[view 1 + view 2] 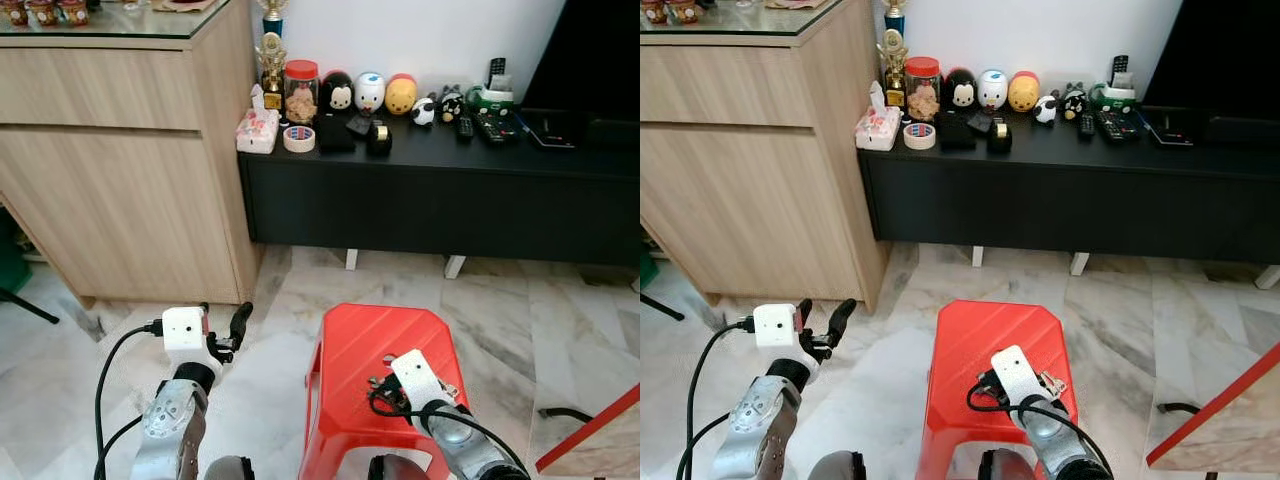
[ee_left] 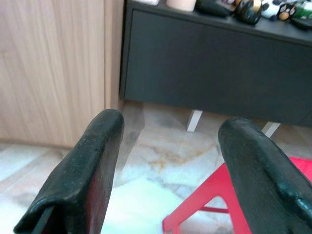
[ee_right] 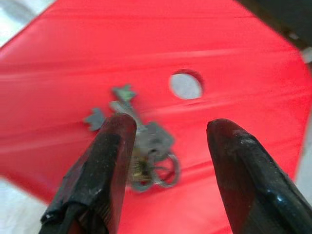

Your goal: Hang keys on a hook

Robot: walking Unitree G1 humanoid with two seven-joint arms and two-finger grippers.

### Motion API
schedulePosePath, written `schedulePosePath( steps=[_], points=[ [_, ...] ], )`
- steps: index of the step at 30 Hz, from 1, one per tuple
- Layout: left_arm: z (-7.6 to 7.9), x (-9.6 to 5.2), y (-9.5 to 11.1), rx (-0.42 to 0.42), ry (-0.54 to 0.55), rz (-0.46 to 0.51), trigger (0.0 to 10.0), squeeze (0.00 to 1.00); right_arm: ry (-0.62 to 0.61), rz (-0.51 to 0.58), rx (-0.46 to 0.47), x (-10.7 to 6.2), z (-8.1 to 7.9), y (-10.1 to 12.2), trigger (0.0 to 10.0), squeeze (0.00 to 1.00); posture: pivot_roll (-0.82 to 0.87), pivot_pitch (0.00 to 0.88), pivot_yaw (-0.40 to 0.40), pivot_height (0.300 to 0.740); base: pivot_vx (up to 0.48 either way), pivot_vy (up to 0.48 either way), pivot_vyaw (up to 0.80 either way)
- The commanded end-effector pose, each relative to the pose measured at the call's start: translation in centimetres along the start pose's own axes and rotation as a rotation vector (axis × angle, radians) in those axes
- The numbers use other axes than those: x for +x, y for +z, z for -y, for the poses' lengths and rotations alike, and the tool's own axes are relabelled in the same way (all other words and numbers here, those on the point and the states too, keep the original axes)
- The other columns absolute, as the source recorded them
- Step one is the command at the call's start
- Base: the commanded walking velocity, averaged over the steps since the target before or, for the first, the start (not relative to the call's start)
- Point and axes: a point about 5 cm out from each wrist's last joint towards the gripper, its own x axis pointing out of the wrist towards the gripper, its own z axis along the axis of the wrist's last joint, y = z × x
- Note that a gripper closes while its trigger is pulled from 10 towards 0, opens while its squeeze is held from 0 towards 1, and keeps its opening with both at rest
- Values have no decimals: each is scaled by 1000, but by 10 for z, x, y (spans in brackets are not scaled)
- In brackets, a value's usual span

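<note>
A bunch of grey keys (image 3: 144,141) on rings lies on the top of a red plastic stool (image 1: 372,335), close to the small hole (image 3: 185,86) in its seat. My right gripper (image 3: 171,125) hovers just over the keys, open, with its left finger over the bunch and its right finger clear of it and nothing held. Its white wrist housing (image 1: 419,374) sits above the stool's near edge. My left gripper (image 1: 222,326) is raised over the marble floor left of the stool. It is open and empty, pointing toward the black console.
A light wooden cabinet (image 1: 120,180) stands at the left. A low black console (image 1: 440,190) along the wall carries toys, a jar (image 1: 301,90), a tape roll and remotes. A red-edged board (image 1: 590,430) leans in at the lower right. Marble floor surrounds the stool.
</note>
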Motion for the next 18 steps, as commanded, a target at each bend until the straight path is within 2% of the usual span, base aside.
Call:
schedulePosePath(
  steps=[1, 11, 18],
  points=[
    [3, -2, 0, -7, -9, -5, 10000, 0, 21, -1, -10, 0, -1, -1, 10000, 0, 17, 58, -83, 626, 0, 0, 0],
    [2, -13, 0, 1, -6, -16, 10000, 0, 42, -58, -50, -1, -5, -10, 10000, 0, 35, 80, -90, 626, 0, 0, 0],
    [0, -22, 0, 12, 1, -32, 10000, 0, 73, -72, -45, -1, -11, -12, 10000, 0, 45, 106, -92, 626, 0, 0, 0]
  ],
)
